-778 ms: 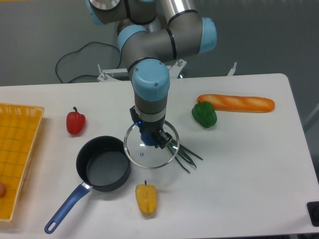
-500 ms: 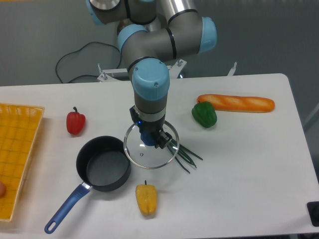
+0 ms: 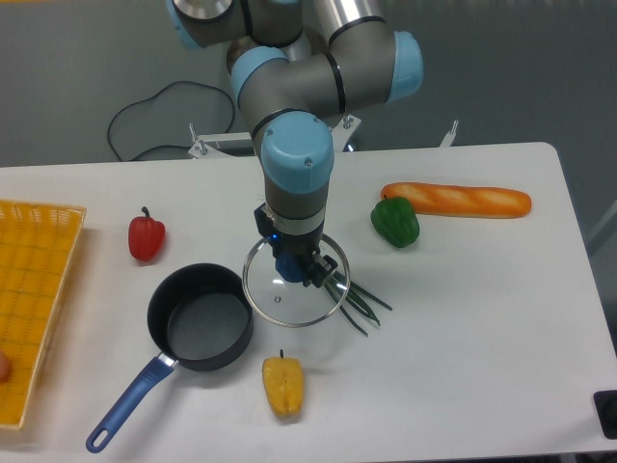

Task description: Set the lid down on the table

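Your gripper (image 3: pixel 292 267), pinching the blue knob of the lid (image 3: pixel 295 285), is slightly right of the saucepan (image 3: pixel 200 316), so lowering onto the table (image 3: pixel 463 318) looks close.

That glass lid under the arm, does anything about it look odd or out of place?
The lid isn't on the saucepan; the pincer holds it by its blue knob beside the pan, over some green stalks lying on the table. Set down here, it might rest unevenly on them. Nothing looks spilled or broken.
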